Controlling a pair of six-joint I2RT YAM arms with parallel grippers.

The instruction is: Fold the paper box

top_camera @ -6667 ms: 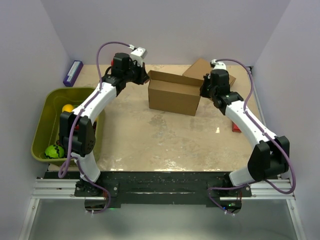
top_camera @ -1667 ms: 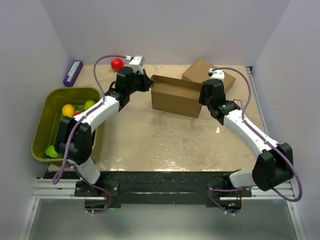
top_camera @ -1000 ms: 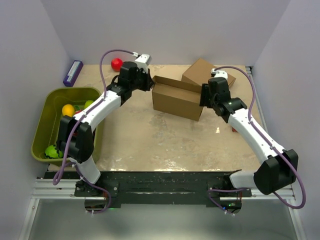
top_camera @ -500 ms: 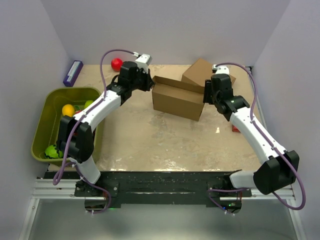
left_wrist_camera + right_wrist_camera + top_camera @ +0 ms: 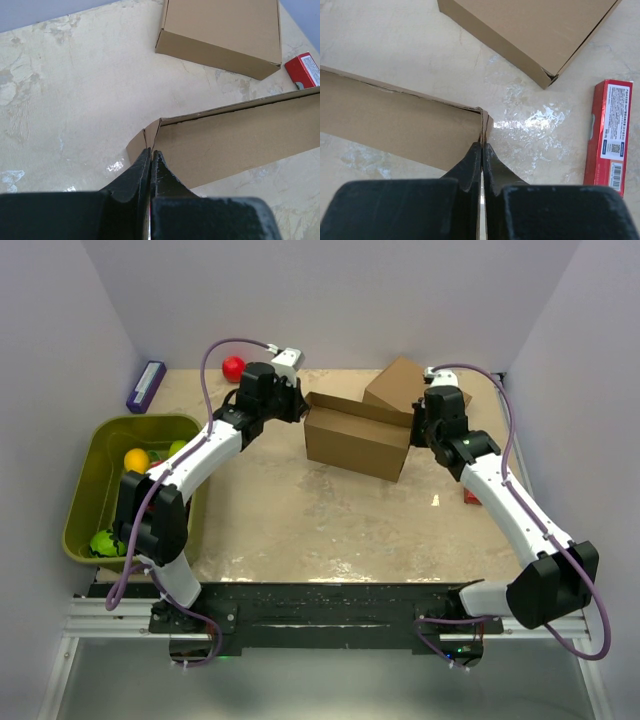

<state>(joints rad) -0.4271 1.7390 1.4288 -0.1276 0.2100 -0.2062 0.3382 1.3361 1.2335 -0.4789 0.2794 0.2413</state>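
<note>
While the box [image 5: 357, 440] stands at upper centre of the top view, both ends are gripped. Left gripper [image 5: 150, 155]: jaws pinched tight on the thin wall at the box's left-end corner. Right gripper [image 5: 482, 149]: jaws likewise clamped on the wall at the right-end corner.
</note>
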